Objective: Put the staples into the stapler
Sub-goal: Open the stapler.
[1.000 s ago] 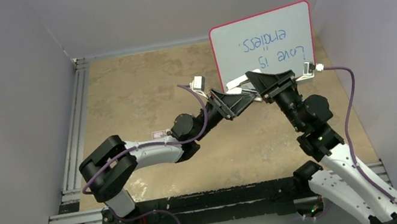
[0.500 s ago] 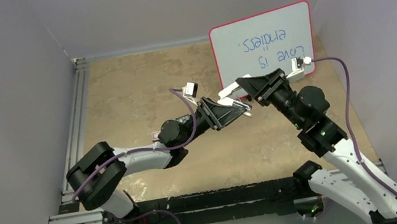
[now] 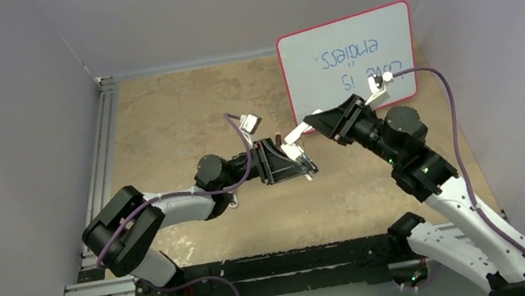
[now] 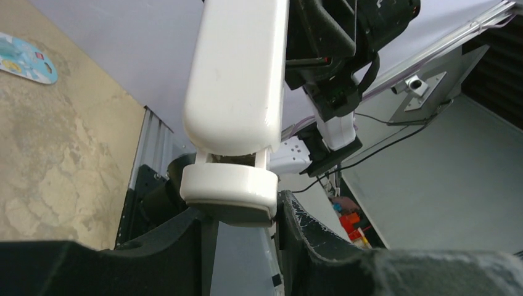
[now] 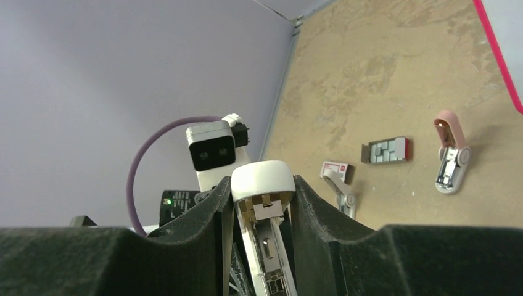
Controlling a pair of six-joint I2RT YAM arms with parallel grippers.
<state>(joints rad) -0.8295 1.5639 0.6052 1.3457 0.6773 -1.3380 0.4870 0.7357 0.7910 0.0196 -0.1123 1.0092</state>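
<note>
A white stapler (image 3: pixel 294 143) hangs in the air between both grippers at mid-table. My left gripper (image 3: pixel 290 161) is shut on one rounded end (image 4: pixel 228 185), with the long white body (image 4: pixel 237 74) rising above the jaws. My right gripper (image 5: pixel 262 184) is shut on the other end, where the stapler gapes and its bare metal channel (image 5: pixel 271 253) shows. The staples (image 5: pixel 383 151) lie in a small grey tray with a red end on the table, apart from both grippers.
A pink mini stapler (image 5: pixel 450 157) lies open to the right of the staple tray. A second white stapler (image 5: pixel 342 191) rests by a red-and-white box (image 5: pixel 336 169). A pink-edged whiteboard (image 3: pixel 349 61) stands at the back right. A pale blue card (image 4: pixel 24 58) lies on the table.
Both grippers have carried the white stapler left and nearer, away from the whiteboard's corner. The left jaws have narrowed onto the stapler; the right grip is unchanged.
</note>
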